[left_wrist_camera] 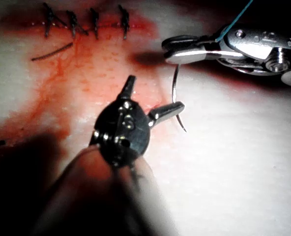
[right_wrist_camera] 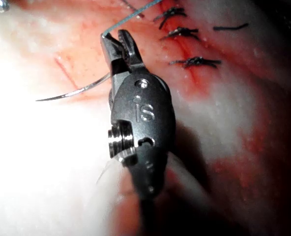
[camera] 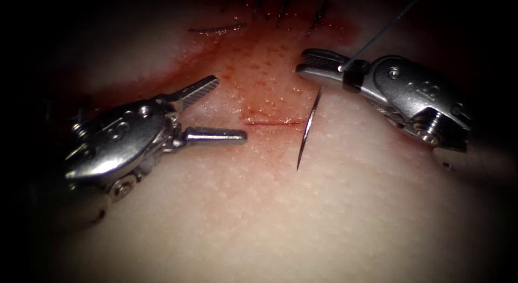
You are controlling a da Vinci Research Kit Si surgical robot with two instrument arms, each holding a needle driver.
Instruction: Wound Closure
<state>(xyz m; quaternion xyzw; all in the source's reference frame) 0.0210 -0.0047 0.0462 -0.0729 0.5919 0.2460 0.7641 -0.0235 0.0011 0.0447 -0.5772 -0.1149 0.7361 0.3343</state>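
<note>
My right tool comes in from the right with its jaws shut on the curved needle near its thread end. The needle hangs down from the jaws, its point free over the tissue and not in it. Blue thread runs from the jaws up and to the right. The short red cut lies just left of the needle. Left of the cut, my left tool stands open, holds nothing, and is apart from the needle. The right wrist view shows the right tool gripping the needle. The left tool spreads beside the needle.
Several dark stitches close the wound at the far edge, with a loose cut end of thread lying to their left. Red fluid stains the tissue between the stitches and the short cut.
</note>
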